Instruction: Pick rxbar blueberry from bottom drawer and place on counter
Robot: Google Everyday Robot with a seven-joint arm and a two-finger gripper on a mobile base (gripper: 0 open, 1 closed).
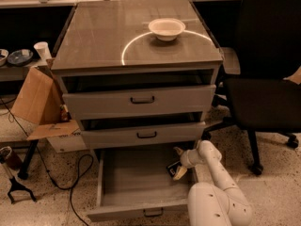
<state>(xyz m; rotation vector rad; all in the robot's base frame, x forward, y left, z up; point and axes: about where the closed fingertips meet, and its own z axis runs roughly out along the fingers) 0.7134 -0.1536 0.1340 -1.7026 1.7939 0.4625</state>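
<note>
Partly hidden behind the gripper (179, 162), low right of centre inside the bottom drawer (131, 178): the rxbar blueberry (172, 168), label too small to read. Tucked out of sight under the middle drawer (146, 134): the bottom drawer's rear. Cut off at the lower edge: the arm (218, 192). Cropped at the right edge: the black chair (268, 93).

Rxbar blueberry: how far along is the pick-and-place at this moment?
Done: the bottom drawer is pulled open. Under way: the gripper is down inside it near the right wall, at the rxbar blueberry, which is not yet grasped or lifted out. Left: grasp the bar, lift it out and set it on the counter, where a white bowl sits.
</note>
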